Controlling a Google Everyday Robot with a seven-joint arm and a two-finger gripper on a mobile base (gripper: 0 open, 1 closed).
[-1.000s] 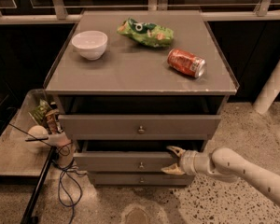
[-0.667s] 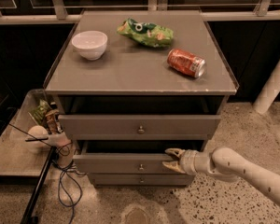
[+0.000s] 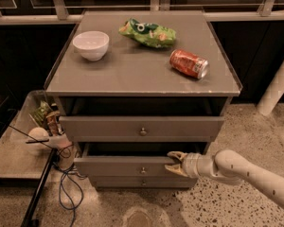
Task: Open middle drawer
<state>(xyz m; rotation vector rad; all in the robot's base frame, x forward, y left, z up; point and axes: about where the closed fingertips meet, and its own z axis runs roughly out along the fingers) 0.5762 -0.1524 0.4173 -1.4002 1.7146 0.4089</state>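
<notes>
Middle drawer (image 3: 118, 167) partly pulled out, w/ top drawer (image 3: 109, 126) just above it. Hand (image 3: 172, 162) at middle drawer's front, R of its knob (image 3: 143, 170); can't tell if wide or narrow.

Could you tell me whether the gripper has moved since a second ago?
No. The beige gripper at the grey middle drawer front stayed in place.

Soft overhead light, dark background (pale pincer (image 3: 172, 163) at the shadowed middle drawer (image 3: 118, 167))
</notes>
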